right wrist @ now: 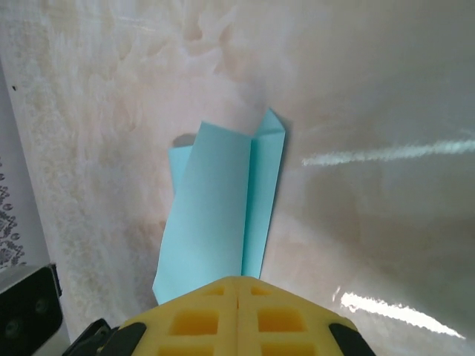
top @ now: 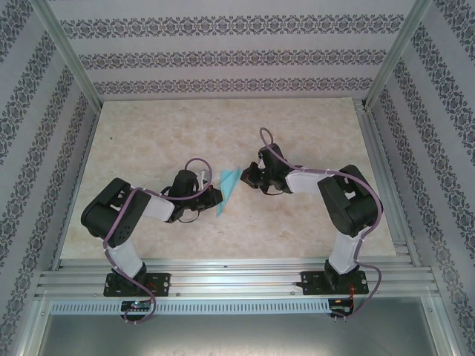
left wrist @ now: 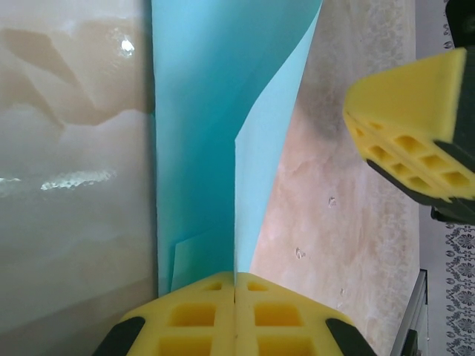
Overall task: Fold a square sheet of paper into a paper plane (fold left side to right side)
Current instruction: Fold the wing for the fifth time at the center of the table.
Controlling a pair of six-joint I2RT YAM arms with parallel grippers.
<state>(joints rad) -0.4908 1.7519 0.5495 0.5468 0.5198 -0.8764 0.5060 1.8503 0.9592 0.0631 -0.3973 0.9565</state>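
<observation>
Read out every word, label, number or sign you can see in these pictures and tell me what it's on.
No readable text.
Cyan paper: plain, unmarked.
Left hand and right hand, yellow pads: no lettering.
Wallpaper: repeating ornament, no letters.
Arm bases: any marking too small to read.

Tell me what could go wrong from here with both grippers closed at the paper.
The left gripper is shut on a raised flap of the cyan paper; pulling could tear it or drag the fold askew. The right gripper is shut at the other end, grip unclear; opposing moves might crumple it. Both grippers are close and could collide.
</observation>
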